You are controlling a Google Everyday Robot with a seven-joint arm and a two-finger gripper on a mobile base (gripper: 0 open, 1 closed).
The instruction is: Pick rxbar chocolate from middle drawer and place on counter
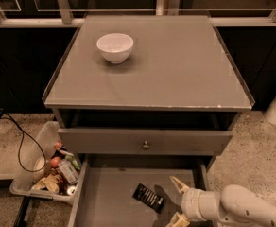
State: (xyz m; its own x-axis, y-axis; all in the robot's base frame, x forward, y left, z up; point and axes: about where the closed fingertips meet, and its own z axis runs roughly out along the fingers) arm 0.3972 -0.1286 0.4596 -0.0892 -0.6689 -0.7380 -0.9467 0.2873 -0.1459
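The rxbar chocolate (pixel 149 197), a flat black bar with pale lettering, lies tilted on the floor of the open middle drawer (pixel 109 195) at the bottom of the view. My gripper (pixel 177 201) is low inside the drawer just right of the bar, its two pale fingers spread open, one finger (pixel 178 183) above and one at the bottom edge. It holds nothing. The white arm (pixel 237 209) comes in from the lower right. The grey counter (pixel 176 65) lies above.
A white bowl (pixel 115 47) stands on the counter's back left. A closed grey drawer front with a small round knob (pixel 145 145) sits above the open drawer. A clear plastic bin of clutter (pixel 46 171) and a black cable (pixel 20 145) are on the floor to the left.
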